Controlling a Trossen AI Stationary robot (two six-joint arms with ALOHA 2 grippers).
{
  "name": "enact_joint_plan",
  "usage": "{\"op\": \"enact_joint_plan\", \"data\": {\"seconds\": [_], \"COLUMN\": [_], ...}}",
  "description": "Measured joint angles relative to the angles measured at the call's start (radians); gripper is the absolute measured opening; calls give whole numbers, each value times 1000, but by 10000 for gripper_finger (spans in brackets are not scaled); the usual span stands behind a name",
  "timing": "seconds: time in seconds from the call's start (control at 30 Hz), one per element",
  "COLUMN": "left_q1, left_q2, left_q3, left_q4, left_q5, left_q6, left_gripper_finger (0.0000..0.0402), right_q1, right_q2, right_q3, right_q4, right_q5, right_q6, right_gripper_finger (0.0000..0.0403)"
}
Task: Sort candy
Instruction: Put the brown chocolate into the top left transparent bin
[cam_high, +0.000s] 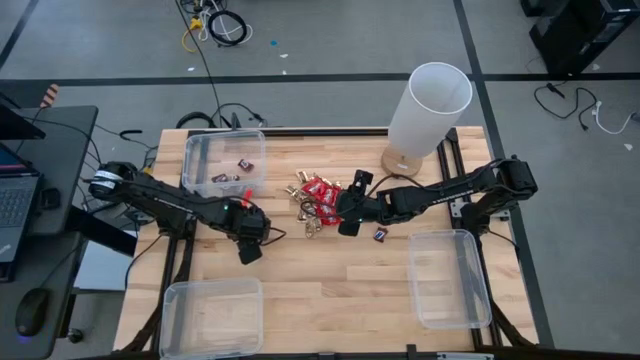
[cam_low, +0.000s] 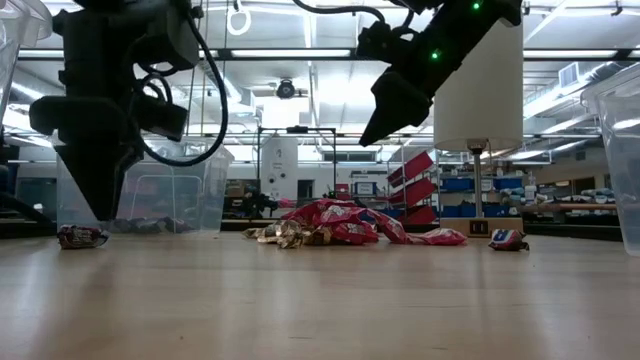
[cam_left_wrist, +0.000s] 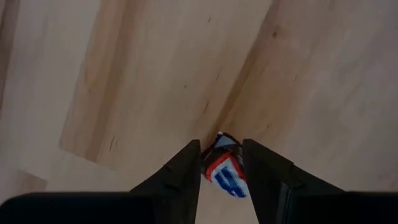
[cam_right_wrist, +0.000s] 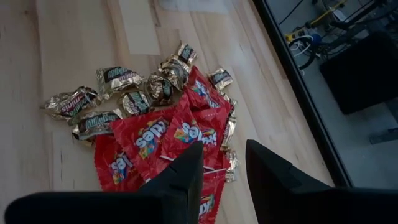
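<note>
Heap of shiny red packets (cam_right_wrist: 163, 140) and gold-foil pieces (cam_right_wrist: 118, 93) lies mid-desk, toward far edge. One small dark mini bar (cam_high: 379, 235) sits apart beside heap. Few more pieces lie in clear plastic bin (cam_high: 225, 163) at far left. Left tool (cam_left_wrist: 221, 171) is open over small red-white-blue wrapped candy (cam_left_wrist: 224, 174), just above pale wooden desk (cam_high: 330, 280). Right tool (cam_right_wrist: 222, 165) hovers over red packets, fingers apart, nothing between them.
</note>
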Motion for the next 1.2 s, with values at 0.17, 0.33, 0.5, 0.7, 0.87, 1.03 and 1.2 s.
{"op": "enact_joint_plan", "data": {"seconds": [0.17, 0.33, 0.5, 0.7, 0.87, 1.03, 1.2], "left_q1": [0, 0, 0, 3, 3, -25, -40], "left_q2": [0, 0, 0, 0, 0, 0, 0], "left_q3": [-34, -65, -75, -57, -1, 8, 8], "left_q4": [10, 34, 26, -16, -106, -121, -94], "left_q5": [0, 13, 15, 5, -3, 1, 7], "left_q6": [1, 2, 11, 34, 119, 365, 555], "left_gripper_finger": [122, 122, 122, 122, 121, 121, 121], "right_q1": [0, 0, 0, 0, 0, 0, 0], "right_q2": [0, 0, 0, 0, 0, 0, 1], "right_q3": [0, 0, 0, 0, 0, 0, 0], "right_q4": [2, 3, 8, 14, 15, 21, 21], "right_q5": [0, 0, 0, 0, 0, 0, 0], "right_q6": [-5, -5, -5, -5, -5, -5, -5], "right_gripper_finger": [107, 107, 107, 107, 107, 107, 107]}}
